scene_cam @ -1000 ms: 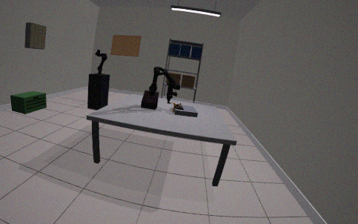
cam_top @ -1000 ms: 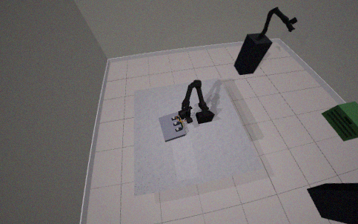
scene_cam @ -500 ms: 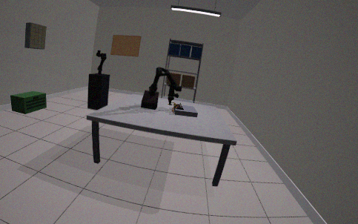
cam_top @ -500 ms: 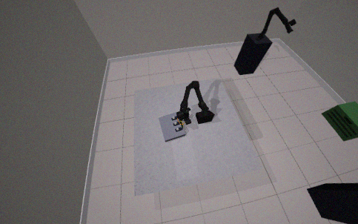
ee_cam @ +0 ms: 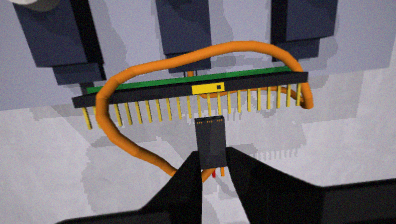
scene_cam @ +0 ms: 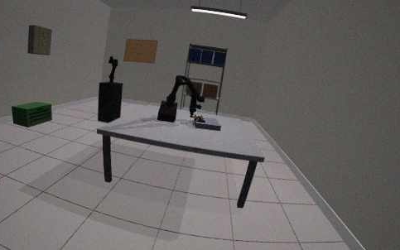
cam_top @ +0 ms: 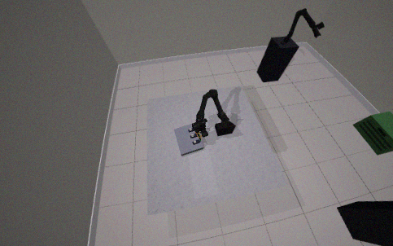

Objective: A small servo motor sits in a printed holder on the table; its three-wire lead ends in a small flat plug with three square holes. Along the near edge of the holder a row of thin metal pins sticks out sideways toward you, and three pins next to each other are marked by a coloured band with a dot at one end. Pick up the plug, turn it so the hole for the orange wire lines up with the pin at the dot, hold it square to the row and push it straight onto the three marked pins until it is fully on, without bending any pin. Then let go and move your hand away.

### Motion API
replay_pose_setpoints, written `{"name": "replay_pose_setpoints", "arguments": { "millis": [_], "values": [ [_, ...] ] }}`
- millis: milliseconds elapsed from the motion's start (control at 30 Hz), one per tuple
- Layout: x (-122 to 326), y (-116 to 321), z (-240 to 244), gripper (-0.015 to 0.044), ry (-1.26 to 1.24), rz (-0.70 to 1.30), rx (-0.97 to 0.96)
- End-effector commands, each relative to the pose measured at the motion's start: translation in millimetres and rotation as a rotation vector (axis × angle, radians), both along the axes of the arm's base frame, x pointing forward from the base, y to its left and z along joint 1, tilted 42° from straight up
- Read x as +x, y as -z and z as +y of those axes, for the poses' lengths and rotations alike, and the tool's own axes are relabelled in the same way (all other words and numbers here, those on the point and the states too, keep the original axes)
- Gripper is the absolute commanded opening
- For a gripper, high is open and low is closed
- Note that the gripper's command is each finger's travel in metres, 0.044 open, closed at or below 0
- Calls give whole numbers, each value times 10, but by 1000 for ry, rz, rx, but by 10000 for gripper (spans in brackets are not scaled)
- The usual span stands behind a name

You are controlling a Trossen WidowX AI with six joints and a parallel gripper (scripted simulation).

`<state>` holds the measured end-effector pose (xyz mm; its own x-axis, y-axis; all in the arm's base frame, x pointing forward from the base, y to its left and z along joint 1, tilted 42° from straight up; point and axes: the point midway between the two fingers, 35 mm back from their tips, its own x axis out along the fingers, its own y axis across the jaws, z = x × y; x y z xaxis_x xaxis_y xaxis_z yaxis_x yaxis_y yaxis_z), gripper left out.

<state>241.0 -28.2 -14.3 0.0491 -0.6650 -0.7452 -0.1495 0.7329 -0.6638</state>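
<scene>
My gripper [ee_cam: 212, 155] [scene_cam: 192, 115] is shut on the black flat plug [ee_cam: 211, 140], its holes facing the pin row. A thin orange wire [ee_cam: 222, 171] leaves the plug's back on the right, with red beside it. The black pin strip [ee_cam: 150, 94] carries thin yellow pins. A yellow band [ee_cam: 202, 89] marks three pins, its dark dot at the right end. The plug's front edge lies just below these pins, roughly in line with them and nearly square. The tips look very close to the edge; contact cannot be told. The holder [ee_cam: 130, 30] [cam_top: 188, 147] [scene_cam: 214, 127] is grey.
Three dark servo bodies, one of them the middle servo [ee_cam: 184, 27], stand behind the strip. A thick orange lead [ee_cam: 190, 60] loops over the strip and pins, down the left side to the plug's rear. The arm's dark base [cam_top: 224, 129] [scene_cam: 167, 112] stands on the table [cam_top: 238, 171].
</scene>
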Motion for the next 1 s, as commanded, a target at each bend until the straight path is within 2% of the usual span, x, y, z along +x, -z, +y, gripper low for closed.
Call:
{"name": "replay_pose_setpoints", "arguments": {
  "millis": [0,967],
  "values": [
    [7,-12,-12,0,-2,-1,-4],
    [124,8,20,0,-2,-2,-4]
  ]
}}
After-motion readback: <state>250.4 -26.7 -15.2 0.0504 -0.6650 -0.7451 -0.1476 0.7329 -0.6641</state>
